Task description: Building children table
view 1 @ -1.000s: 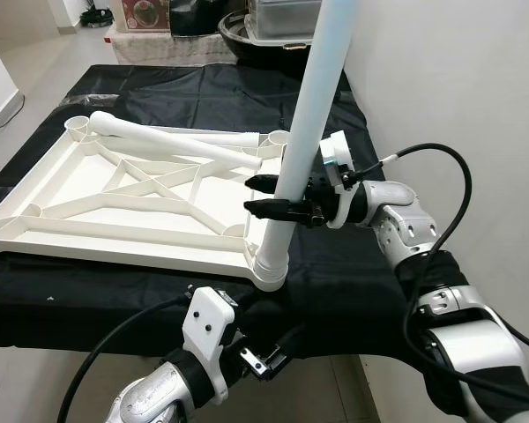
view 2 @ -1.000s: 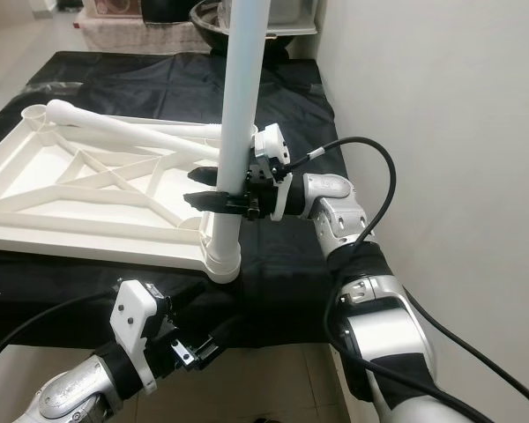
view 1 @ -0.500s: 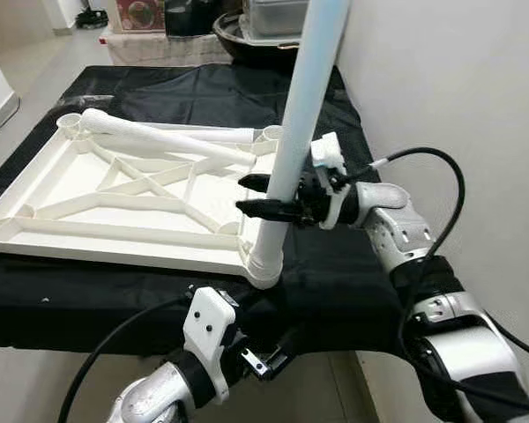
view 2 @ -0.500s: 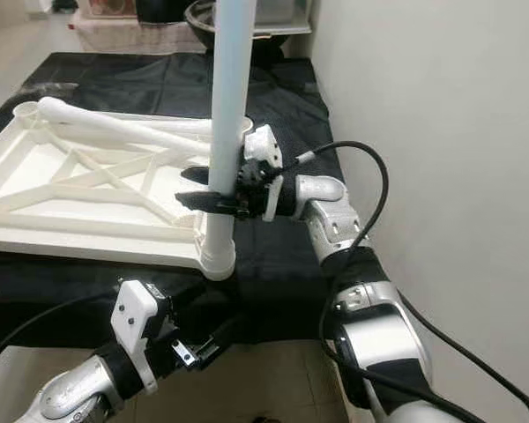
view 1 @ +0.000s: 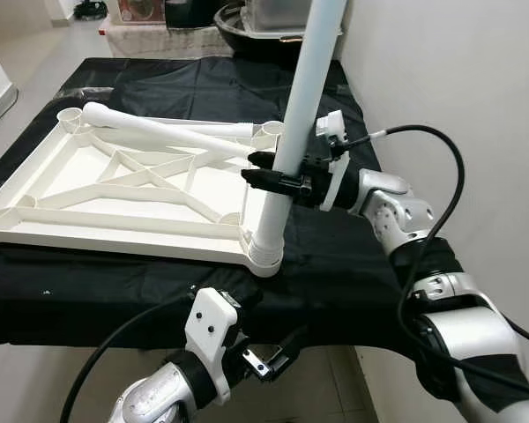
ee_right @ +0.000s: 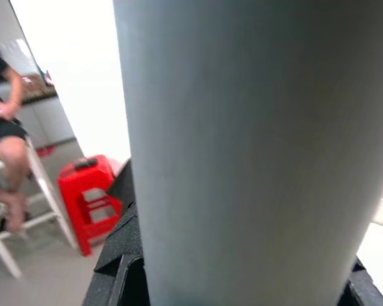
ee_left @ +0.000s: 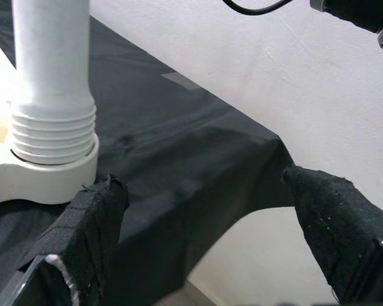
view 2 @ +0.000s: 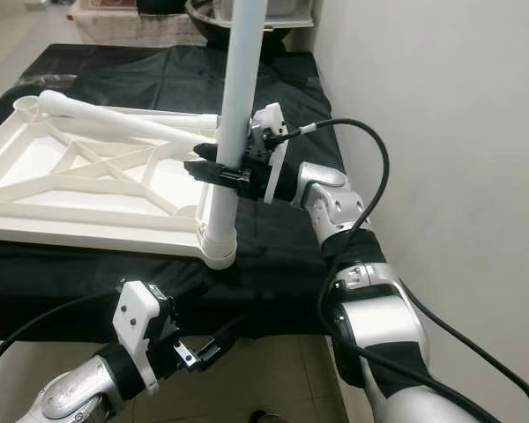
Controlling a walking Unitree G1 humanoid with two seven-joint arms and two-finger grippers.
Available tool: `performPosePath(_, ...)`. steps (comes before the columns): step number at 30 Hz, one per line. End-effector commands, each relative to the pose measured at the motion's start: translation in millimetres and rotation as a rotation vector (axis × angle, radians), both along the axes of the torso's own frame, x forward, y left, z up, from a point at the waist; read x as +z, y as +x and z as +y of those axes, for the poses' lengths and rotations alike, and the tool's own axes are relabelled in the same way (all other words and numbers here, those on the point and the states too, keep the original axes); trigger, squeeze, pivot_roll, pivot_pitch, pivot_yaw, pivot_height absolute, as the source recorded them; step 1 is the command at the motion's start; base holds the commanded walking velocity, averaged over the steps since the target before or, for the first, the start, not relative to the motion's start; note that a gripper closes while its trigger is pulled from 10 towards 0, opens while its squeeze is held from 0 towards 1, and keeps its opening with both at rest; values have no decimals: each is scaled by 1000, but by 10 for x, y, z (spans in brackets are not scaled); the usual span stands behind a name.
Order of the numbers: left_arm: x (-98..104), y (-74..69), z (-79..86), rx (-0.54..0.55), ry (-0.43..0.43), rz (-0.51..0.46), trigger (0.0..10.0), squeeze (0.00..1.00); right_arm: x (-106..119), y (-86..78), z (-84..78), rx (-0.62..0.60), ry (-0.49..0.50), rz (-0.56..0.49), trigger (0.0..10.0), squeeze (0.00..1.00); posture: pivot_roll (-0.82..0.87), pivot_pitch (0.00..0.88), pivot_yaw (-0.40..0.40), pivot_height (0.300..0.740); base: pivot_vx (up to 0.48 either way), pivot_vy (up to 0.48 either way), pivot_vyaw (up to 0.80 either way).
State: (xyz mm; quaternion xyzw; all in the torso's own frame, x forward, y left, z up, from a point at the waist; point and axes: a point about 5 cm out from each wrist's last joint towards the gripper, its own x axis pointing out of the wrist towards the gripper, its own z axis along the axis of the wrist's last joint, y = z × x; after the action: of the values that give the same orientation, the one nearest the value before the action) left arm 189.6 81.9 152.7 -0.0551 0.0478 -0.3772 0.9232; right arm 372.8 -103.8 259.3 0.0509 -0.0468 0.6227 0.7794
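Observation:
The white table top point(view 1: 115, 231) lies upside down on a black cloth point(view 1: 335, 264). One white leg point(view 1: 304, 88) stands upright in the near right corner socket point(view 1: 264, 256), its threaded base also in the left wrist view point(ee_left: 51, 134). My right gripper point(view 1: 263, 169) is shut on this leg about a third of the way up, with a finger on either side; in the right wrist view the leg point(ee_right: 242, 159) sits between them. A second loose leg point(view 1: 159, 130) lies across the far side of the top. My left gripper point(ee_left: 204, 210) hangs open at the table's front edge.
A white wall point(view 1: 458, 88) runs close along the right. A dark bowl point(view 1: 247, 22) and a plastic box stand beyond the far end. The right wrist view has a red stool point(ee_right: 92, 191) and a seated person point(ee_right: 3, 127) in the background.
The camera has shifted a little. My right gripper still sits at about the same height on the upright leg. The left arm has stayed where it was.

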Motion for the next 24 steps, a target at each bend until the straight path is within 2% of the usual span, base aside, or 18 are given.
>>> performPosePath(1,-42,0,5,5,12,11,10000,0,-185,-30,39,39,-1,85,10000,0,103,192,-63,740,0,0,0)
performPosePath(3,-42,-3,5,6,12,11,10000,0,-161,-43,25,75,61,132,10000,0,103,193,-64,740,0,0,0)
performPosePath(9,-42,-7,6,7,13,11,10000,0,-207,-16,35,40,58,119,10000,0,108,198,-64,740,0,0,0)
performPosePath(10,-44,-8,11,10,15,11,10000,0,-231,-45,42,58,-11,49,10000,0,108,199,-64,740,0,0,0)
performPosePath(13,-47,-10,11,10,16,11,10000,0,-237,-77,43,83,-59,-2,10000,0,105,200,-65,740,0,0,0)
performPosePath(15,-47,-10,11,10,16,11,10000,0,-237,-77,43,83,-59,-2,10000,0,105,200,-65,740,0,0,0)
performPosePath(17,-53,-11,8,9,16,14,10000,0,-167,-121,28,121,-76,-62,10000,0,104,200,-64,740,0,0,0)
performPosePath(24,-61,-7,16,11,19,16,10000,0,-58,-152,26,147,-91,-125,10000,0,105,202,-64,740,0,0,0)
